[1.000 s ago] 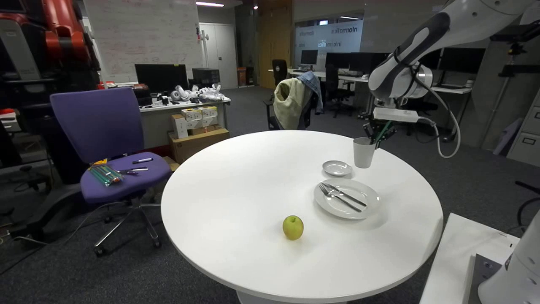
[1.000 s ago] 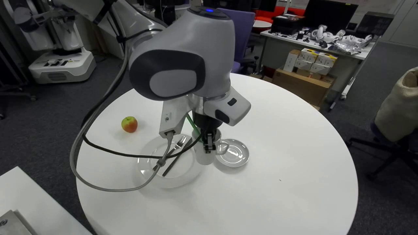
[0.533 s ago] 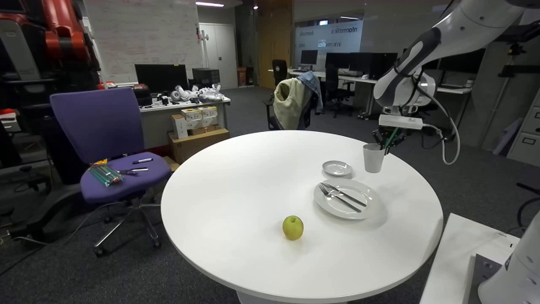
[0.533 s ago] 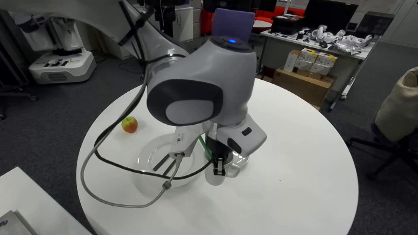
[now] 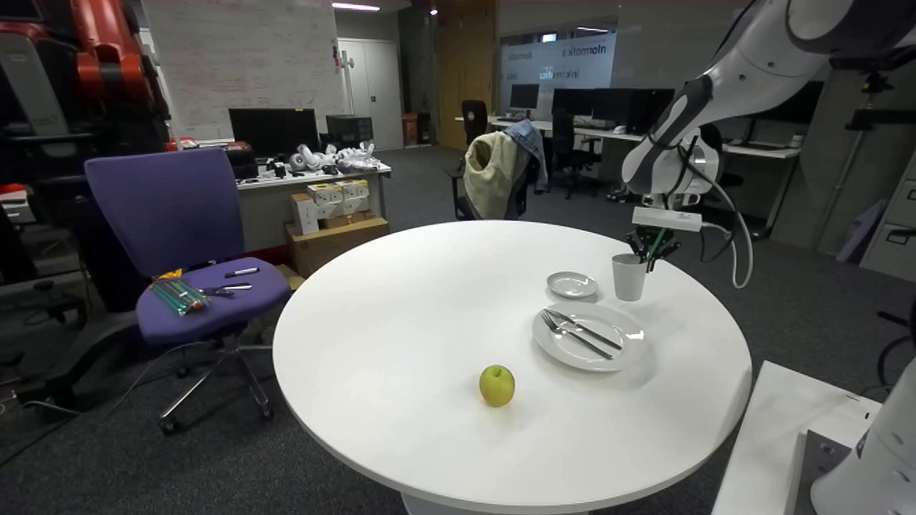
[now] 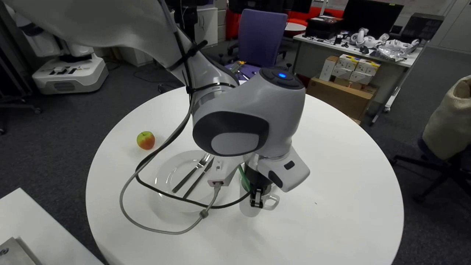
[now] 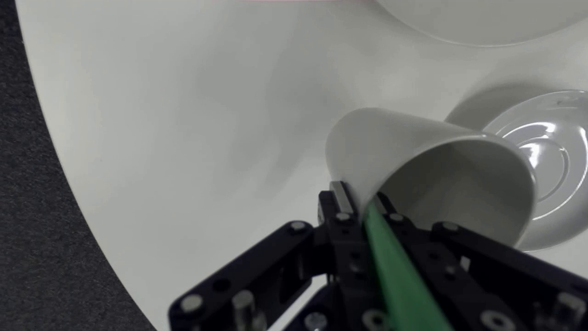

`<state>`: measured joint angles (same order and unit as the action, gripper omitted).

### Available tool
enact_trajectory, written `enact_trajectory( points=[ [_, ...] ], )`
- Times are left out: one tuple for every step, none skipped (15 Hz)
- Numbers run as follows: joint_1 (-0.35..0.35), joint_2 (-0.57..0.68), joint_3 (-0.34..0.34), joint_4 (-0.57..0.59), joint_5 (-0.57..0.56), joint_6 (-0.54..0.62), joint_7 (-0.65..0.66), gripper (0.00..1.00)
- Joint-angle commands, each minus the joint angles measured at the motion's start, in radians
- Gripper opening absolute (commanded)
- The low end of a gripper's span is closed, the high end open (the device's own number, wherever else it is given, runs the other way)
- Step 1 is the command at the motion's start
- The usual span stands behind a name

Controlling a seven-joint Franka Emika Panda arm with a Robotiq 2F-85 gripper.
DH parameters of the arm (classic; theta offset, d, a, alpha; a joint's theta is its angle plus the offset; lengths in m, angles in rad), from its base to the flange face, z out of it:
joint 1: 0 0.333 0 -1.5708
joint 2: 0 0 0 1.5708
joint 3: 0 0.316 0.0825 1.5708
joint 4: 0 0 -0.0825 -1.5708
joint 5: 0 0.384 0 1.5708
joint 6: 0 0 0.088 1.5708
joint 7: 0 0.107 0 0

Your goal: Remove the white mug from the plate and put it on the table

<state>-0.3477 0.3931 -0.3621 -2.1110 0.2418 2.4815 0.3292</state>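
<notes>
In an exterior view, the white mug (image 5: 628,277) is close to the right edge of the round white table (image 5: 401,322). It is off the small saucer (image 5: 572,285), which is just beside it, farther in from that edge. The gripper (image 7: 362,202) is pinching the mug's side at the rim, with one finger in the cup and one finger out. A green stick (image 7: 404,276) runs down between the fingers. The mug is up straight, but I can't tell if its bottom touches the table. The dinner plate (image 5: 551,350) is near the mug and the saucer, with a fork (image 5: 590,345) and a knife (image 5: 597,335) lying on it. An apple (image 5: 497,385) sits nearer the front edge. A purple office chair (image 5: 164,207) stands past the left edge.
</notes>
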Motion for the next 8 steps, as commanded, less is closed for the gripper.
enact_trajectory(
  points=[
    [-0.008,0.01,0.002,0.047,0.01,0.0,0.023,0.02],
    [-0.006,0.015,0.0,0.052,0.006,0.008,0.027,0.02],
    [-0.001,0.012,-0.002,0.047,-0.004,0.025,0.024,0.02],
    [-0.001,0.009,-0.001,0.042,-0.011,0.048,0.006,0.02],
    [0.003,0.009,-0.004,0.035,-0.025,0.08,-0.003,0.02],
    [0.006,0.012,-0.007,0.031,-0.036,0.109,-0.005,0.02],
    [0.007,0.016,-0.007,0.031,-0.042,0.13,-0.006,0.02],
    [0.011,0.021,-0.011,0.032,-0.052,0.15,0.0,0.02]
  ],
)
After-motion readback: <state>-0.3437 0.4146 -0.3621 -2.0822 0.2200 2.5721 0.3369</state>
